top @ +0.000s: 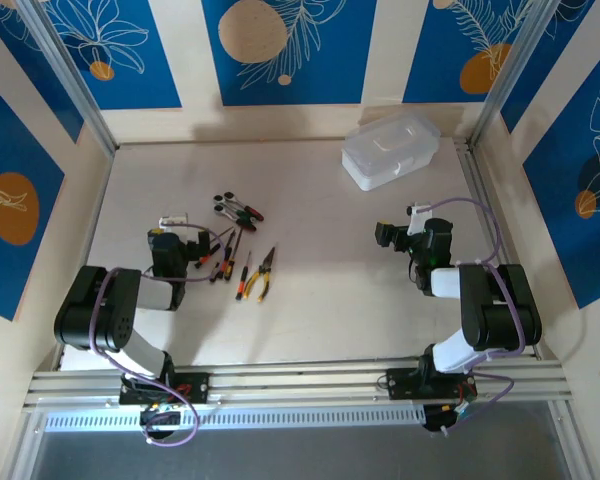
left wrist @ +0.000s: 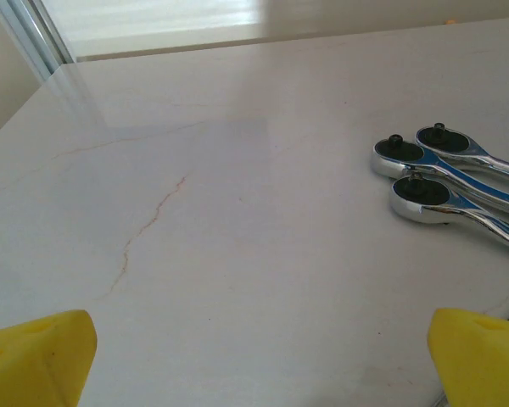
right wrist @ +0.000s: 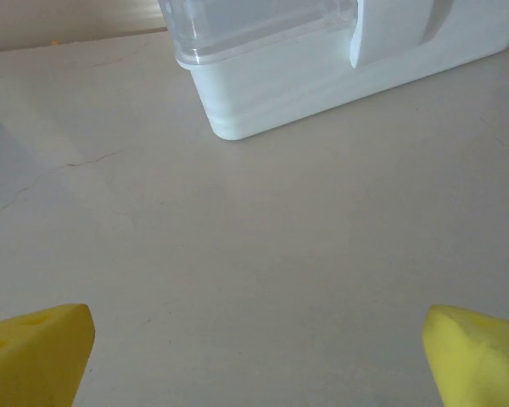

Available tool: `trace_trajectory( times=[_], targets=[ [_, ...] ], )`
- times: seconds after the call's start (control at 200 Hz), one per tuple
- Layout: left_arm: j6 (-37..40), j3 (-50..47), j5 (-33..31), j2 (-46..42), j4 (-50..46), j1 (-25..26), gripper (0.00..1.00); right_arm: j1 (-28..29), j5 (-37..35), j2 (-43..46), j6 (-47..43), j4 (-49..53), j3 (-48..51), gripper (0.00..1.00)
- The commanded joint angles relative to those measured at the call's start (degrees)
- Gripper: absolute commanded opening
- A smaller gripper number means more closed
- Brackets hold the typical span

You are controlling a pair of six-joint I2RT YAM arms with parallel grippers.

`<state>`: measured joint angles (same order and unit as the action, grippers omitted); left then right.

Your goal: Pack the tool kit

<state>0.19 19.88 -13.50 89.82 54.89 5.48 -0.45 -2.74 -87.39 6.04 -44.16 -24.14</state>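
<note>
Pale table (left wrist: 237, 212), wrench handles (left wrist: 483, 188) past frame edge

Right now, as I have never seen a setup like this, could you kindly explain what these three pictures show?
The machine is a left arm and a right arm, bolted at the near edge of a table. The big picture looks down from above and behind them. The other two come from small cameras on the wrists; the yellow shapes at the bottom are each gripper's own fingers. The left gripper faces three shiny wrenches. The right gripper faces a white plastic case, lid apparently shut. Pliers and screwdrivers lie near the left arm. Both grippers are open and hold nothing.
</note>
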Motion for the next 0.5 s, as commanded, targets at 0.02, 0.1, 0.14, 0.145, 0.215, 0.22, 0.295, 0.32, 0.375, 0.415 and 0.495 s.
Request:
trace_trajectory(
  times=[0.02,0.1,0.14,0.145,0.215,0.22,0.295,0.32,0.375,0.415,0.495],
  targets=[
    [0.6,0.2,0.7,-0.2,1.6,-0.4,1.00,-0.1,0.5,0.2,-0.4,-1.4,0.0,0.99],
    [0.5,0.2,0.6,-0.2,1.7,-0.5,1.00,-0.1,0.5,0.2,-0.4,-1.3,-0.1,0.99],
    [0.5,0.2,0.6,-0.2,1.6,-0.5,1.00,-0.1,0.5,0.2,-0.5,-1.4,-0.1,0.99],
    [0.5,0.2,0.6,-0.1,1.7,-0.5,1.00,-0.1,0.6,0.2,-0.4,-1.3,-0.1,0.99],
    [0.5,0.2,0.6,-0.2,1.7,-0.4,1.00,-0.1,0.5,0.2,-0.4,-1.3,0.0,0.99],
    [0.6,0.2,0.6,-0.1,1.7,-0.5,1.00,-0.1,0.5,0.2,-0.4,-1.3,0.0,0.99],
    [0.5,0.2,0.6,-0.2,1.6,-0.4,1.00,-0.1,0.5,0.2,-0.4,-1.4,-0.1,0.99],
    [0.5,0.2,0.6,-0.2,1.6,-0.5,1.00,-0.1,0.6,0.2,-0.4,-1.3,0.0,0.99],
    [0.5,0.2,0.6,-0.1,1.6,-0.4,1.00,-0.1,0.6,0.2,-0.4,-1.3,-0.1,0.99],
    [0.6,0.3,0.8,-0.2,1.4,-0.5,1.00,-0.1,0.5,0.2,-0.5,-1.3,-0.1,0.99],
    [1.0,0.6,1.9,-0.2,0.9,-0.5,1.00,-0.1,0.5,0.1,-0.4,-1.2,-0.2,0.99]
  ],
)
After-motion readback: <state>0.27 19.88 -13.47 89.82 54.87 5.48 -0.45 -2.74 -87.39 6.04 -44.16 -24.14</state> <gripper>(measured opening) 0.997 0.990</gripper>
